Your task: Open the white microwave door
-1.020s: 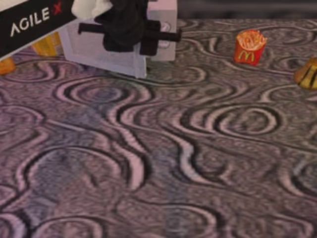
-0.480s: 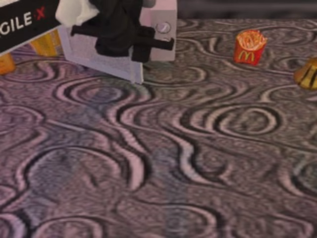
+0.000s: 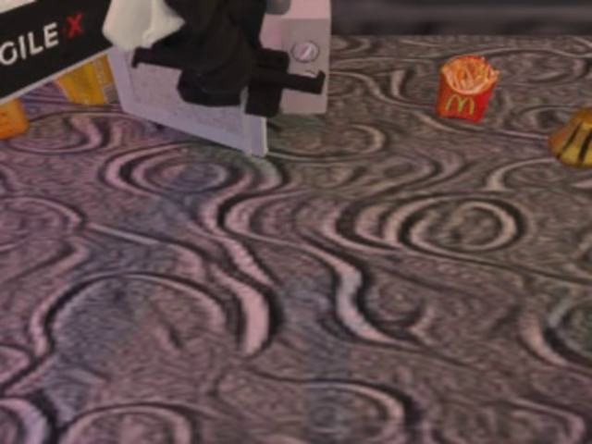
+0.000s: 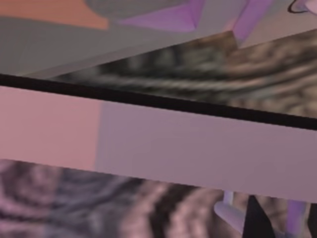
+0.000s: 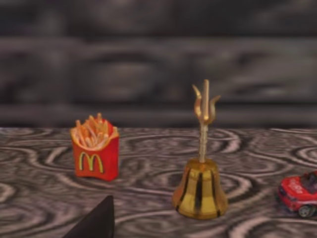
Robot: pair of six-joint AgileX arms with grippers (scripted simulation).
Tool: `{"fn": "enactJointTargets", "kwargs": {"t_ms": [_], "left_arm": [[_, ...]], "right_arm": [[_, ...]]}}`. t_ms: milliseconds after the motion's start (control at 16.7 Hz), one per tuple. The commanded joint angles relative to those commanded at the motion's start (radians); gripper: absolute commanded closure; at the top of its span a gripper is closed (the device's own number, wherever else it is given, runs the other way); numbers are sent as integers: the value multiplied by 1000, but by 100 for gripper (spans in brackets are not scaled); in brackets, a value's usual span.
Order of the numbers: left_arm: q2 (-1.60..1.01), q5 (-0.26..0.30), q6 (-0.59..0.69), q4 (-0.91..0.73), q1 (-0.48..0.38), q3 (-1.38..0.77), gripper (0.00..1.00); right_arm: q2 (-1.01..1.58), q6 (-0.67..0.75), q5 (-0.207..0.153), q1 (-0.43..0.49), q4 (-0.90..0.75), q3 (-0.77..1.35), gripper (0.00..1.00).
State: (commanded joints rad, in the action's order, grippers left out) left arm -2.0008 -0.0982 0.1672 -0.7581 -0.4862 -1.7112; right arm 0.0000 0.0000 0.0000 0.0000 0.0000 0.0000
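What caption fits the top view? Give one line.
Left arm's tool at the white microwave, its door swung partly open; fries carton stands to the right.

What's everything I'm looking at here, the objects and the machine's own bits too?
white microwave: one, white-grey, far left of the table, largely under the arm.
door: one, white, swung out from the microwave's front toward the table's left, open.
knob: one visible, grey, on the microwave's right panel.
fries carton: one, red with yellow fries, far right of centre.
bell: one, gold, at the right edge, right of the fries.
toy car: one, red, seen only in the right wrist view, beside the bell.
orange-yellow objects: two, far left edge, partly hidden; cannot tell what.
table: one, grey swirl pattern.
left arm: one, black, over the microwave and door.
right arm: not seen from above.
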Motion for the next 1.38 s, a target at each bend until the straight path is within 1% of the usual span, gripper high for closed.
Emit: {"fn": "enactJointTargets", "kwargs": {"t_ms": [780,840,960,1260,1380], "left_arm": [[0,0,0,0,0,0,100],[-2,10,7,0,-11,0,100],[8,17,-8,5,-7,13,100],[73,64,-109,37,27,103,100],[80,69,-121,40,31,113,100]], "right_arm": [[0,0,0,0,0,0,0],[0,0,0,0,0,0,0],[0,0,0,0,0,0,0],[0,0,0,0,0,0,0],[0,0,0,0,0,0,0]]}}
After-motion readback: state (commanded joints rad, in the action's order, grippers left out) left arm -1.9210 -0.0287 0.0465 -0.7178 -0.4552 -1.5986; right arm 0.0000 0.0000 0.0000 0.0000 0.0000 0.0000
